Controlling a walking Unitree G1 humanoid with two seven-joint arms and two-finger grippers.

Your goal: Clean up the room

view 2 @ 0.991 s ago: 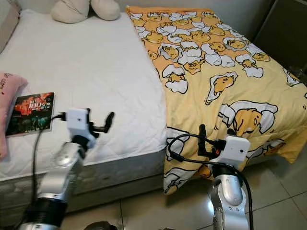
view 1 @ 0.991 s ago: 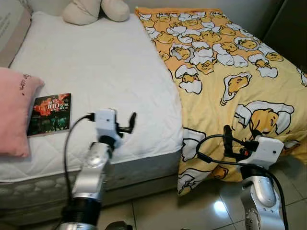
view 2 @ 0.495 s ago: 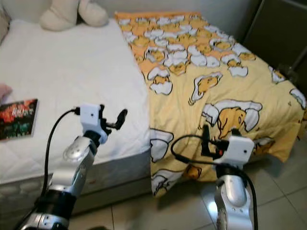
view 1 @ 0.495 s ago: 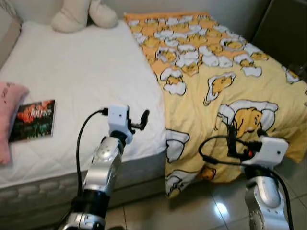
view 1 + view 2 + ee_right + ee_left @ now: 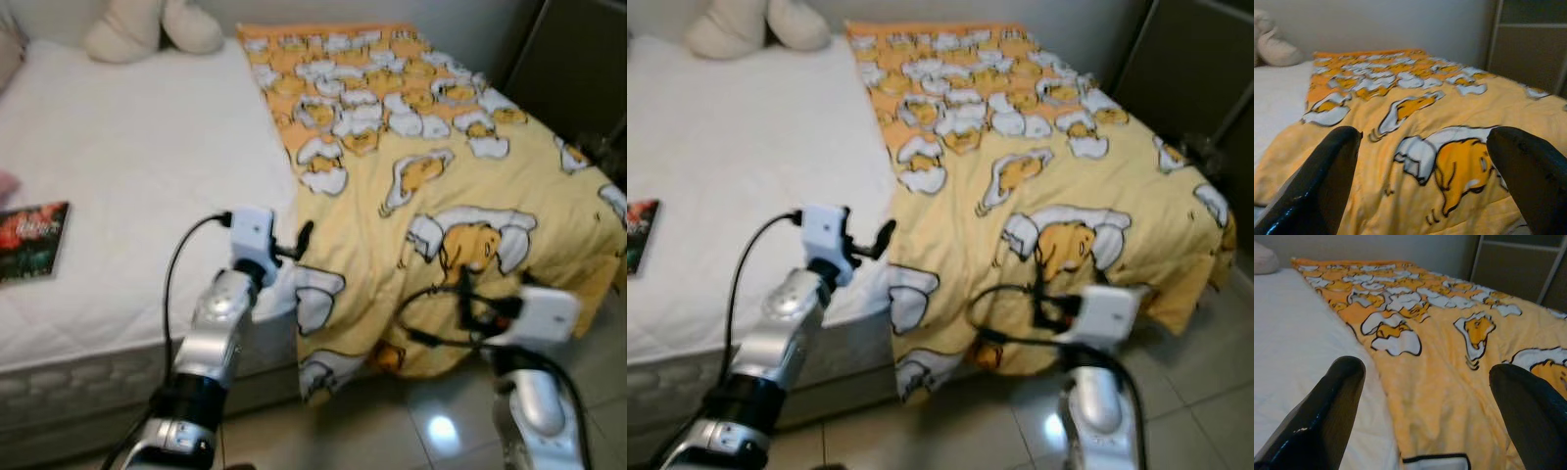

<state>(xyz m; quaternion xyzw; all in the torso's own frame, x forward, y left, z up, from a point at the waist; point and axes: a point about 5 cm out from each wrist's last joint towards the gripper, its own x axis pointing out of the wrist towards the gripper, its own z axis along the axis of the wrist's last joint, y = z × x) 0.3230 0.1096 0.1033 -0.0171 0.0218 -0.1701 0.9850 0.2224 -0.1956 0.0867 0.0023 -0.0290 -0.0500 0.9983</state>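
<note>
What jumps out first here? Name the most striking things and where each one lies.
The yellow cartoon-print blanket covers the right half of the bed and hangs over its foot edge. The bare white mattress fills the left half, with a book lying near its left edge and a cream plush toy at the head. Both open end effectors, left and right, are raised at the foot edge.

Soft, even indoor light, fairly dim, with warm tones. Both head views are smeared by motion blur, so edges look soft. A small bright glare spot shines on the tiled floor (image 5: 438,429). The dark cabinet (image 5: 1195,69) sits in shadow. In the wrist views the near black fingers (image 5: 1327,406) are out of focus, while the yellow blanket (image 5: 1415,122) beyond is somewhat sharper.
</note>
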